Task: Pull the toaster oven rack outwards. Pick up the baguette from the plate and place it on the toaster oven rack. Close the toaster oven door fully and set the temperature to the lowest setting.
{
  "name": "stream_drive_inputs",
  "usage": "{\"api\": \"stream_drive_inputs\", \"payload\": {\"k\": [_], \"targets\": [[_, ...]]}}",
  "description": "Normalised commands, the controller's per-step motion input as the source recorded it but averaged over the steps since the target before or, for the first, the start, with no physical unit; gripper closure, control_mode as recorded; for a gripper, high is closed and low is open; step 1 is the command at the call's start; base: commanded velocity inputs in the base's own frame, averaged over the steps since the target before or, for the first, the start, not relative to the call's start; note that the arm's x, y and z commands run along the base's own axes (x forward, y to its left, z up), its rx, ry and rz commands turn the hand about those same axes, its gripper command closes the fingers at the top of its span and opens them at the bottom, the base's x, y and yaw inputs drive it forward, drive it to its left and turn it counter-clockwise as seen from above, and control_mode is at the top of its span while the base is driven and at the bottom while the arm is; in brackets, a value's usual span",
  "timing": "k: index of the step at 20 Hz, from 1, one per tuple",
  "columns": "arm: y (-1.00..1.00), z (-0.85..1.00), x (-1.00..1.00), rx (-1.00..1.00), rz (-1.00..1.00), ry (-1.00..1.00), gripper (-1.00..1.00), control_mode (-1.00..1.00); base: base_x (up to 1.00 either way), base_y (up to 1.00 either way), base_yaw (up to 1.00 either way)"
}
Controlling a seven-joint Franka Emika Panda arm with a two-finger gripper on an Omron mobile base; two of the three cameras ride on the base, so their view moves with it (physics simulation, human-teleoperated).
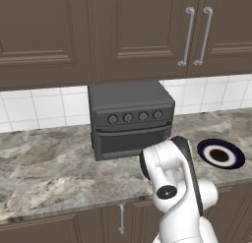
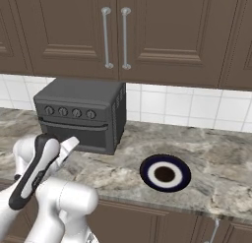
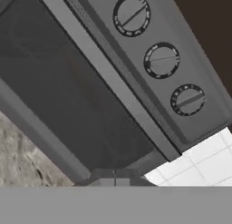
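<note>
The dark grey toaster oven (image 1: pixel 130 118) stands on the counter against the tiled wall, its toaster oven door (image 1: pixel 132 141) closed upright. Four round knobs (image 1: pixel 135 116) run across its front above the door. The hand view looks closely at the door window (image 3: pixel 68 91) and three knobs (image 3: pixel 161 60). My gripper (image 3: pixel 114 181) is shut with nothing in it, just in front of the lower right part of the door (image 2: pixel 74 138). The round blue plate (image 1: pixel 221 154) lies bare to the right of the oven. The toaster oven rack and the baguette are hidden.
Brown wall cabinets with metal handles (image 1: pixel 196 36) hang above the oven. The marble counter (image 1: pixel 44 163) stretches left and right, with its front edge just ahead of the arm. Lower cabinet doors (image 1: pixel 121 218) sit beneath it.
</note>
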Motion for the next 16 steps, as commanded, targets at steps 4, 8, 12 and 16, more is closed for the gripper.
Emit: {"api": "stream_drive_inputs", "payload": {"k": [4,8,12,16], "targets": [[-0.64,1.00,0.00,0.18,0.16,0.01,1.00,-1.00,0.00,0.00,0.00],[-0.28,1.00,-0.02,0.01,0.18,0.00,1.00,-1.00,0.00,0.00,0.00],[-0.68,0.96,0.00,0.00,0.11,0.00,1.00,-1.00,0.00,0.00,0.00],[-0.69,0.54,0.02,-0.01,0.06,0.03,1.00,-1.00,0.00,0.00,0.00]]}}
